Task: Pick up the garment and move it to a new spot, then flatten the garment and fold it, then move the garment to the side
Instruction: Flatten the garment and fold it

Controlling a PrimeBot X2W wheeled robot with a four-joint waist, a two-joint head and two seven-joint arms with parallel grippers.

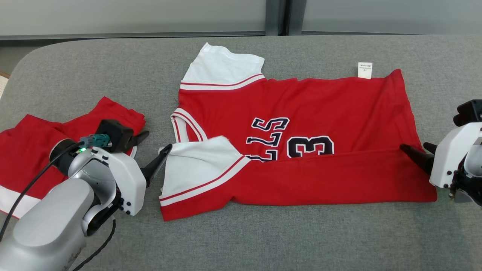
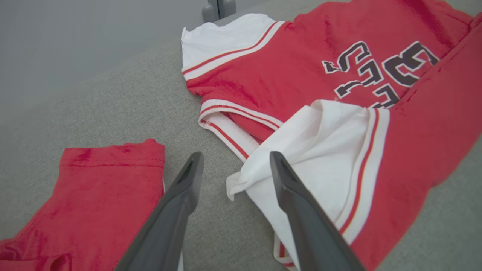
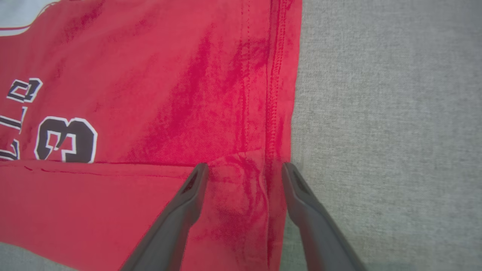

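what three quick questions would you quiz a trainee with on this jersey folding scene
1. True or false: the left tool is shut on the white sleeve.
2. What lies on the table to the robot's left of the jersey? A) another red garment B) a blue towel C) a black cap
3. Fill in: the jersey's near edge is folded ___ part of the printed number.
Key: 1 false, its fingers stand apart; 2 A; 3 over.
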